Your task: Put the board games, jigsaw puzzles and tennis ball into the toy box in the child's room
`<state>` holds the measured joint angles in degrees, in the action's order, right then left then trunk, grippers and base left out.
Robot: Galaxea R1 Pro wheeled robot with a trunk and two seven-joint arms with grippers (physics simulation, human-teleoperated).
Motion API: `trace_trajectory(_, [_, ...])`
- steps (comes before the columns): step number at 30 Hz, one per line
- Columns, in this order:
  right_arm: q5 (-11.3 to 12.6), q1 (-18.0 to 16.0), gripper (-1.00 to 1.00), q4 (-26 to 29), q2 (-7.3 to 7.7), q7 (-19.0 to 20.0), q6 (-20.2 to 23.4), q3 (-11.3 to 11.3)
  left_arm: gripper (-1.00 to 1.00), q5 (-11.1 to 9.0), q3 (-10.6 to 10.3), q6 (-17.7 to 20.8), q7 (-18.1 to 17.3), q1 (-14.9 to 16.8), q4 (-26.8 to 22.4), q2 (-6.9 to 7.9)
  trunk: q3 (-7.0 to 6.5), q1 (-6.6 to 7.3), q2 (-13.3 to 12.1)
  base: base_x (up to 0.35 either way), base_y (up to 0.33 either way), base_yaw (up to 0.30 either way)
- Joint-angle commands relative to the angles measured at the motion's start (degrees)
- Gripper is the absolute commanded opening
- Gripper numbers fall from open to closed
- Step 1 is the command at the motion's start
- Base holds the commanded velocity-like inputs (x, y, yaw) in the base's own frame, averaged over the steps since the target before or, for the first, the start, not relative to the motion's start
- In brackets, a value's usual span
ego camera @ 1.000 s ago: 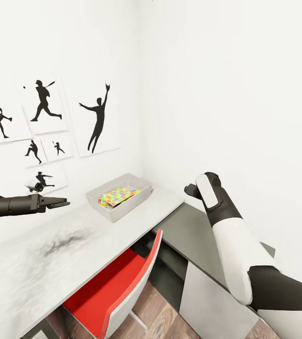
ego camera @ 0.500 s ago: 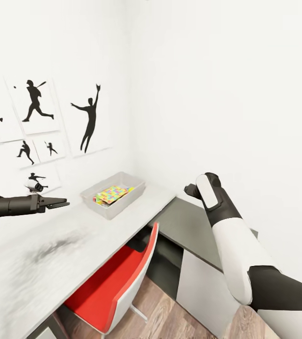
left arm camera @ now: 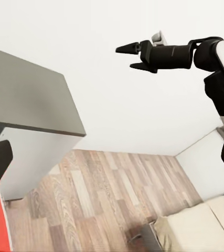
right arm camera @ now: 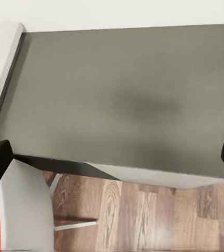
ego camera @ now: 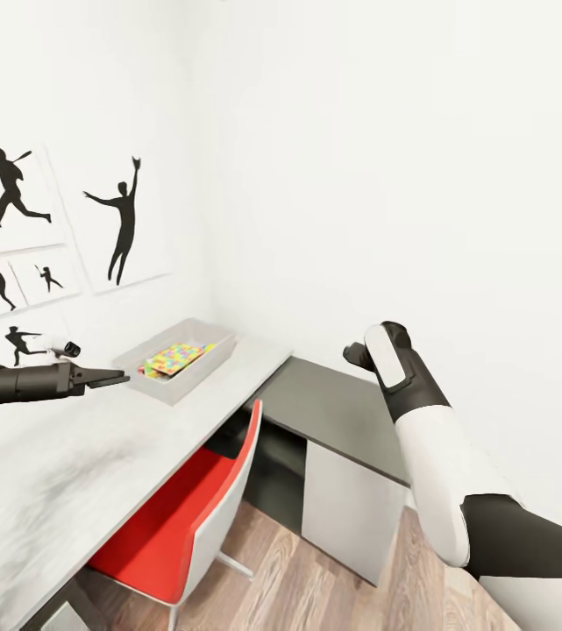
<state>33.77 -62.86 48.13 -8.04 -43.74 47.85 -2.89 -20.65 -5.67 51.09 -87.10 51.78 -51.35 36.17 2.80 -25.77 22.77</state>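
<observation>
- The toy box [ego camera: 173, 361] sits at the tabletop's [ego camera: 70, 464] far end, with a puzzle [ego camera: 174, 358] inside.
- The left pincer [ego camera: 116, 379] hovers near it, empty and wide open.
- The right pincer [left arm camera: 134, 57] is open and empty.

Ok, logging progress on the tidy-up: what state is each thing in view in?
toy box: upright on the table, with things inside.
jigsaw puzzles: lying inside the toy box.
left gripper: open, empty.
right gripper: open, empty.
red chair: upright, seat partly under the table.
</observation>
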Motion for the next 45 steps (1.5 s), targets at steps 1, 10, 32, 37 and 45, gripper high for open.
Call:
trace_trajectory(1, [0.6, -0.07, 1.0, 0.04, -0.05, -0.57, 0.03, -0.1, 1.0, -0.25, -0.22, 0.42, -0.15, 0.06, 0.17, 0.07, 0.14, -0.01, 0.14, -0.259, 0.001, -0.278])
trace_trajectory(10, [0.6, -0.07, 1.0, -0.06, -0.05, -0.56, 0.04, -0.1, 1.0, -0.26, -0.22, 0.09, -0.15, 0.05, 0.94, 0.05, 0.14, -0.01, 0.14, -0.212, -0.076, -0.278])
trace_trajectory(32, [0.6, -0.07, 1.0, -1.3, -0.03, -0.19, -0.06, -0.27, 1.0, -0.26, -0.22, 0.04, -0.11, 0.06, 0.99, 0.04, 0.14, -0.01, 0.14, -0.156, -0.064, -0.278])
trace_trajectory(37, [0.6, -0.07, 1.0, -1.66, 0.03, 0.06, -0.12, -0.28, 1.0, -0.26, -0.24, 0.01, -0.09, 0.07, 0.99, 0.04, 0.14, -0.01, 0.14, -0.116, -0.001, -0.278])
trace_trajectory(45, [0.6, -0.07, 1.0, -2.09, 0.24, 0.23, -0.17, -0.35, 1.0, -0.19, -0.29, -0.01, -0.03, 0.06, 1.66, -0.13, 0.14, -0.01, 0.14, -0.109, 0.0, -0.278])
